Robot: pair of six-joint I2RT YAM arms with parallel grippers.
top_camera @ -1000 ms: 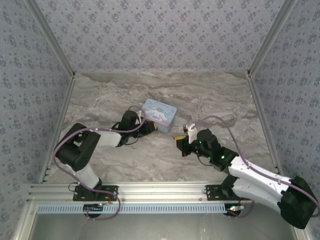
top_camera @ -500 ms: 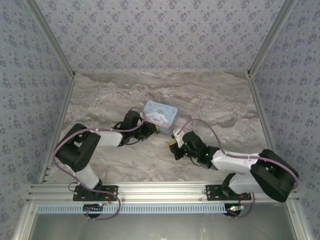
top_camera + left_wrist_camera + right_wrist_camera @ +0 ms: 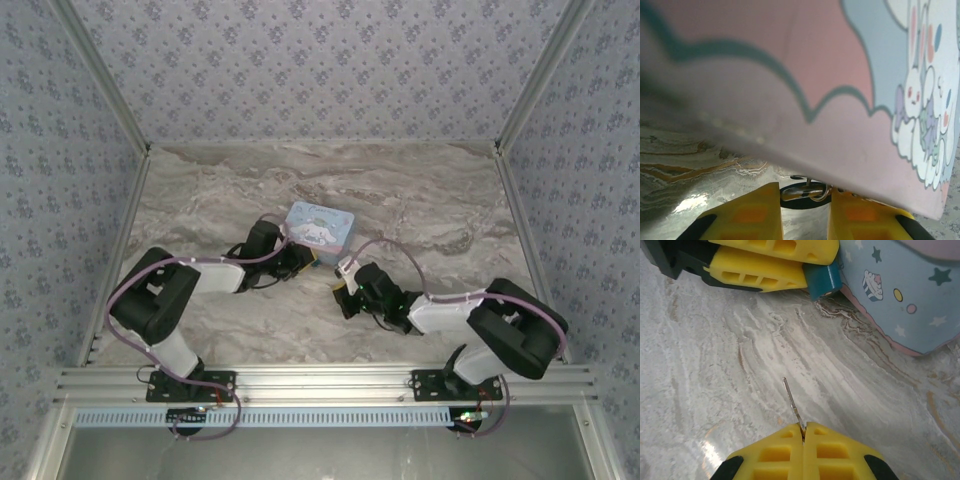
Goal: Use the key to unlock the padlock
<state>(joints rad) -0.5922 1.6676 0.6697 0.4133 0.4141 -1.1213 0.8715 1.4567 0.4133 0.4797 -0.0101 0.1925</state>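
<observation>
Yellow fingers of the left gripper (image 3: 298, 258) clamp the tiny squarish blue padlock (image 3: 822, 281), near the middle of the marble-patterned table (image 3: 440, 200) and just in front of the light blue cartoon-printed tin box (image 3: 318, 222). The hold apparently steadies the lock, leaving one end exposed. Further right and nearer, the right gripper (image 3: 804, 431) pinches the thin metal key (image 3: 791, 401). Its blade points toward the padlock but is well apart, so closing that gap looks like the step in hand.

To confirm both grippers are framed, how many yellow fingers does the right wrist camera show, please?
4: two on the right gripper at the bottom, shut on the key; two on the left gripper at top left, holding the padlock.
</observation>
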